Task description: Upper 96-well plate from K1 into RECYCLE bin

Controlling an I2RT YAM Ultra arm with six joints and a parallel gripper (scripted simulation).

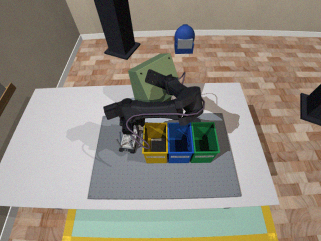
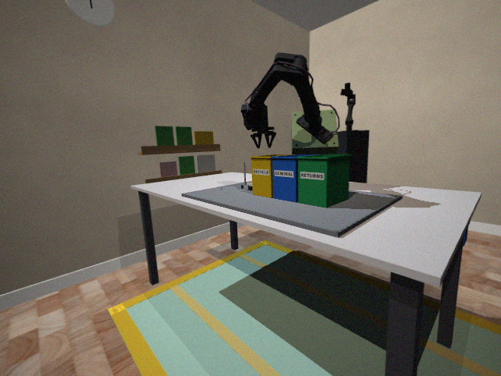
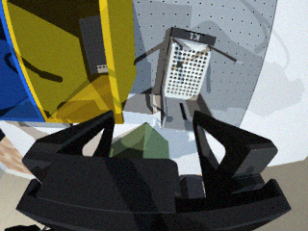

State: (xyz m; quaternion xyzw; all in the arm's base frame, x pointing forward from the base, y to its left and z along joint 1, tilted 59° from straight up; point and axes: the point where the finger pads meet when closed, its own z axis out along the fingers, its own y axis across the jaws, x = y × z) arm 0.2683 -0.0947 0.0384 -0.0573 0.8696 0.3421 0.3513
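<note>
The yellow RECYCLE bin [image 1: 155, 157] [image 2: 261, 181] [image 3: 116, 58] stands upright at the left end of the bin row. A dark plate [image 1: 158, 144] [image 3: 93, 44] lies on its floor. Rack K1 [image 1: 126, 149] [image 3: 192, 35] stands just left of the bin and holds a white 96-well plate [image 1: 127, 139] [image 3: 187, 72]. In the exterior view only a thin post of the rack [image 2: 244, 175] shows. My gripper [image 2: 263, 139] [image 3: 153, 115] is open and empty. It hangs well above the bin rims, over the gap between the yellow bin and the rack.
The blue GENERAL bin [image 1: 180, 157] [image 2: 284, 179] and the green RETURNS bin [image 1: 204, 156] [image 2: 323, 182] stand upright to the right of the yellow one. All stand on a grey perforated mat [image 1: 165, 181] [image 2: 283, 210]. A green box [image 1: 152, 67] sits behind at the arm's base.
</note>
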